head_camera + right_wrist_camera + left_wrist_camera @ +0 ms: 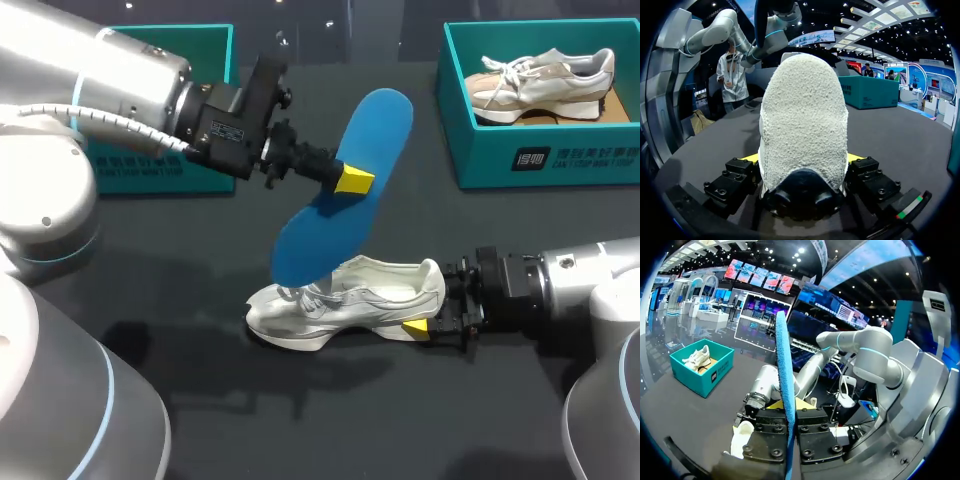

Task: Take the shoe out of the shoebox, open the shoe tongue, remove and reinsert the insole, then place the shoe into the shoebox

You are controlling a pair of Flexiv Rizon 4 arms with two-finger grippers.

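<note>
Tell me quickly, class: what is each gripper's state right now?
Left gripper: closed, holding the blue insole in the air.
Right gripper: closed on the heel of the white shoe.

Overhead lighting is even and moderately bright, casting soft, diffuse shadows on the dark surface [400,420] below the shoe [380,285].

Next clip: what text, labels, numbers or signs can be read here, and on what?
Right shoebox, front wall: white logo and print, too blurred to read.
Left shoebox, front wall: white print, partly hidden, unreadable.
White label on the left arm: too small to read.
Shoe and insole: no print visible.
</note>
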